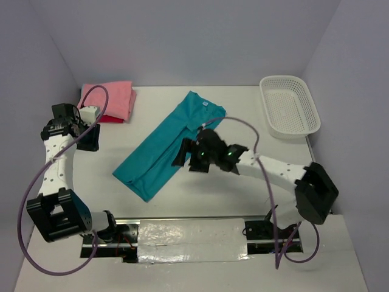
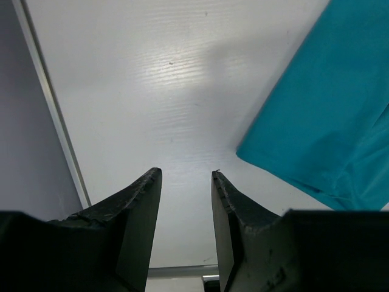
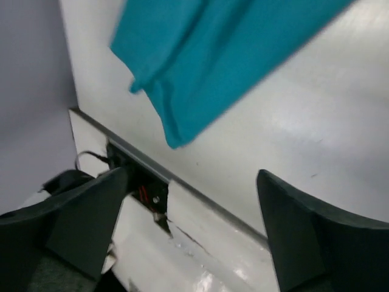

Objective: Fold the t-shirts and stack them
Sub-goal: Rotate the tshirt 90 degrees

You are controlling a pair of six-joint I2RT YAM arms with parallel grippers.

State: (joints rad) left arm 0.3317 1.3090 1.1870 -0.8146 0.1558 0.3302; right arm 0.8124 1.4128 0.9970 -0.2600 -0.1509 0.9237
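Note:
A darker teal-blue t-shirt point(image 1: 164, 146), folded into a long strip, lies diagonally across the middle of the table. It also shows at the right of the left wrist view point(image 2: 322, 109) and at the top of the right wrist view point(image 3: 206, 55). At the back left a folded salmon pink t-shirt point(image 1: 109, 99) rests on a crimson red one point(image 1: 113, 119). My right gripper point(image 1: 182, 154) point(image 3: 191, 176) hovers over the teal shirt's right edge, open wide and holding nothing. My left gripper point(image 1: 91, 140) point(image 2: 185, 173) stands open above bare table, left of the teal shirt and just in front of the pink and red stack.
A white lattice basket point(image 1: 289, 106) stands at the back right. Walls close in the table on the left, back and right. A taped strip point(image 1: 191, 240) point(image 3: 200, 243) runs along the near edge between the arm bases.

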